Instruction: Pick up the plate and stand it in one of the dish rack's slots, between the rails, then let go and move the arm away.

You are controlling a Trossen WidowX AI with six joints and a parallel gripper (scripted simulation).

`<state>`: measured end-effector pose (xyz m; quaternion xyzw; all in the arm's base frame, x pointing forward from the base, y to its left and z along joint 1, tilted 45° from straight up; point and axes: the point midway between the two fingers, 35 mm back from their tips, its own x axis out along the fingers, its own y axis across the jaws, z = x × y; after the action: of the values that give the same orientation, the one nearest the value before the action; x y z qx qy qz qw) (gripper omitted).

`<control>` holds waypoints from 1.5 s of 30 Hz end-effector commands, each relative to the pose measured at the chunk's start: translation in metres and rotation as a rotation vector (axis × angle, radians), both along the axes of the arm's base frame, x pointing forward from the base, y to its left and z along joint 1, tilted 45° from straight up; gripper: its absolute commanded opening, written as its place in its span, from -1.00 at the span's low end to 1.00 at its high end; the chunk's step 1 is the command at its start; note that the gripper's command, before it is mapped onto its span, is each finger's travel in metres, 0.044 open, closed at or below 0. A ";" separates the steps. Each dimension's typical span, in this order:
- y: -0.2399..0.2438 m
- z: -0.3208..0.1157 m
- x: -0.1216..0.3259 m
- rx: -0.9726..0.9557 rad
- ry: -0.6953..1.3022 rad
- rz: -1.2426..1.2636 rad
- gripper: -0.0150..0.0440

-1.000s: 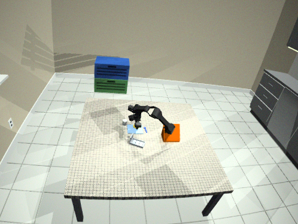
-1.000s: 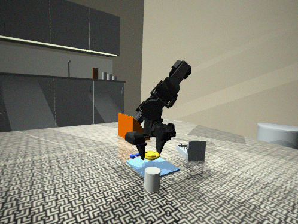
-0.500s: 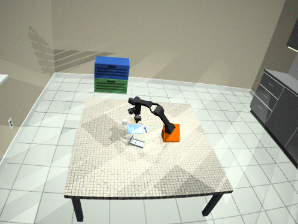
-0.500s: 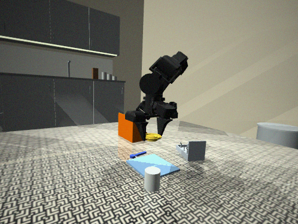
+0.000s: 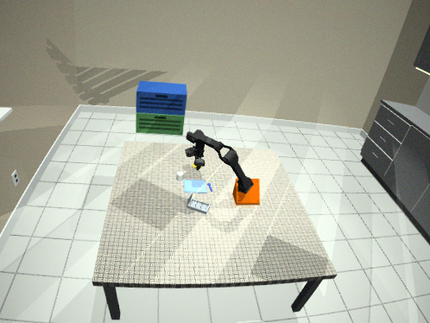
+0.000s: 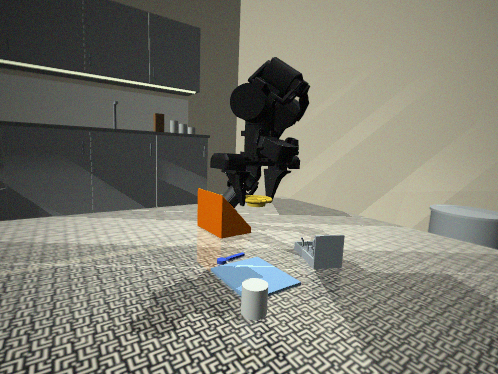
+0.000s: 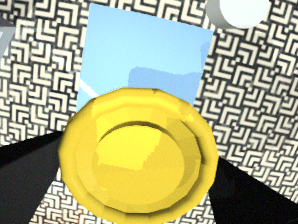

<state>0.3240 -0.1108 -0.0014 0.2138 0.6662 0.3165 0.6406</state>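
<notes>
The yellow plate (image 6: 257, 200) (image 7: 138, 155) is held level, high above the table, between the two black fingers of my gripper. It shows only as a small yellow patch under the fingers in the top view. My gripper (image 6: 257, 199) is shut on the plate, one finger at each side of its rim. The grey dish rack (image 5: 199, 205) (image 6: 328, 251) stands on the table, with a taller panel at one end and small rails. The plate is not over the rack. The details of the slots are too small to tell.
A light blue mat (image 5: 189, 186) (image 6: 280, 283) (image 7: 110, 40) lies beside the rack. A white cylinder (image 5: 180, 175) (image 6: 254, 300) (image 7: 244, 11) stands at the mat's far side from the arm. A blue utensil (image 5: 210, 187) (image 6: 231, 258) lies near the mat. The orange block (image 5: 247, 192) (image 6: 211, 212) is at the arm's base.
</notes>
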 end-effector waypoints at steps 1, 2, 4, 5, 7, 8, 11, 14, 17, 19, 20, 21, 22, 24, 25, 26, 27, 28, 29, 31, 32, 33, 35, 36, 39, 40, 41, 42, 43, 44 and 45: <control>-0.010 0.010 0.001 -0.001 0.000 0.004 -0.49; -0.012 0.012 0.001 -0.001 0.000 0.004 -0.49; -0.013 0.014 0.002 0.000 0.000 0.004 -0.49; -0.013 0.014 0.002 0.000 0.000 0.004 -0.49; -0.011 0.017 0.002 -0.004 0.015 -0.013 -0.49; -0.009 0.021 0.001 -0.008 0.034 -0.035 -0.49; 0.000 0.035 0.000 -0.022 0.101 -0.113 -0.49; 0.008 0.048 -0.002 -0.035 0.168 -0.192 -0.49; 0.017 0.061 -0.005 -0.047 0.234 -0.271 -0.49; 0.023 0.070 -0.007 -0.054 0.278 -0.324 -0.49; 0.026 0.074 -0.009 -0.058 0.300 -0.351 -0.49; 0.030 0.078 -0.010 -0.061 0.322 -0.377 -0.49; 0.033 0.082 -0.012 -0.064 0.344 -0.404 -0.49; 0.039 0.090 -0.015 -0.070 0.388 -0.457 -0.49; 0.042 0.094 -0.016 -0.073 0.410 -0.483 -0.49; 0.045 0.097 -0.018 -0.076 0.431 -0.510 -0.49; 0.048 0.101 -0.020 -0.078 0.453 -0.536 -0.49; 0.051 0.105 -0.022 -0.081 0.475 -0.562 -0.49; 0.054 0.108 -0.023 -0.083 0.497 -0.589 -0.49; 0.061 0.115 -0.027 -0.087 0.541 -0.642 -0.49; 0.064 0.119 -0.030 -0.089 0.563 -0.668 -0.49; 0.067 0.122 -0.032 -0.091 0.585 -0.694 -0.49; 0.073 0.128 -0.036 -0.094 0.629 -0.747 -0.49; 0.076 0.131 -0.039 -0.096 0.648 -0.772 -0.49; 0.085 0.140 -0.046 -0.100 0.707 -0.847 -0.49; 0.088 0.143 -0.049 -0.101 0.727 -0.872 -0.49; 0.091 0.146 -0.052 -0.102 0.746 -0.896 -0.49; 0.094 0.148 -0.055 -0.103 0.766 -0.921 -0.49; 0.097 0.151 -0.057 -0.104 0.787 -0.946 -0.49; 0.099 0.153 -0.060 -0.104 0.807 -0.971 -0.49; 0.102 0.156 -0.063 -0.105 0.827 -0.996 -0.49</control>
<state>0.2698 -0.0174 0.1461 0.5468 0.7036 -0.1278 0.4355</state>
